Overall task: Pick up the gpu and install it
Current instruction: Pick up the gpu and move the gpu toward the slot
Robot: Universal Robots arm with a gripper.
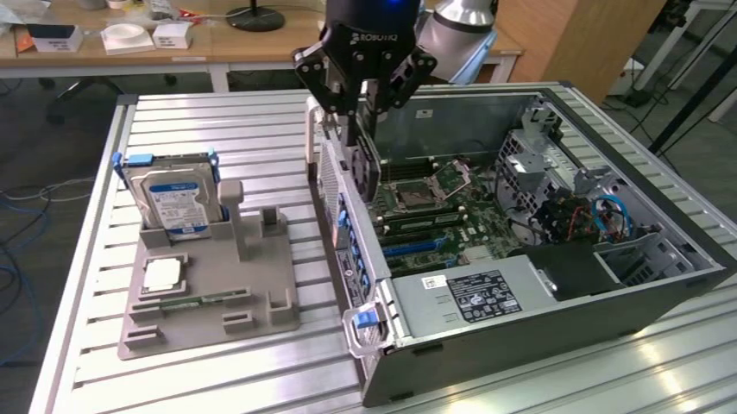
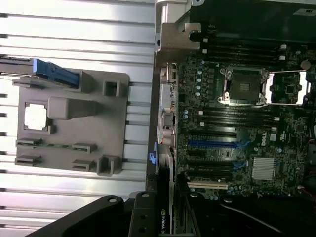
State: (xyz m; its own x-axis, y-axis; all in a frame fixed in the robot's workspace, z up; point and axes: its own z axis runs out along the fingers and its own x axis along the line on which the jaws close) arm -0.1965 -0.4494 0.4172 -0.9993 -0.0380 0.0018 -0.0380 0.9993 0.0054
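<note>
The gripper (image 1: pixel 364 102) hangs at twelve o'clock in the exterior view, the arm above it cut off by the picture's edge. Its jaws stand partly open and clamp the gpu (image 1: pixel 362 159) by its upper edge. The card hangs upright and nearly edge-on, a round fan on its dark face. It sits just inside the rear wall of the open computer case (image 1: pixel 645 302), above the motherboard (image 1: pixel 461 216). That wall and the card's own body hide its lower edge, so I cannot tell whether it touches any slot. In the wrist view the card is a dark blade between the black jaws with a small green logo on it, most of it cut off. The blue slot (image 2: pixel 217 144) and the empty processor socket (image 2: pixel 245 86) lie bare ahead of it. The case lies on its side on the slatted bench (image 1: pixel 207 112), and its power supply (image 1: pixel 484 297) sits at five o'clock from the card. At eight o'clock from the gripper, well apart from the case, lies a grey holder (image 1: pixel 207 319). In it a hard drive (image 1: pixel 175 200) stands upright in a blue frame, a processor chip (image 1: pixel 162 274) lies flat, and a thin green memory stick (image 1: pixel 196 302) is hard to make out.
</note>
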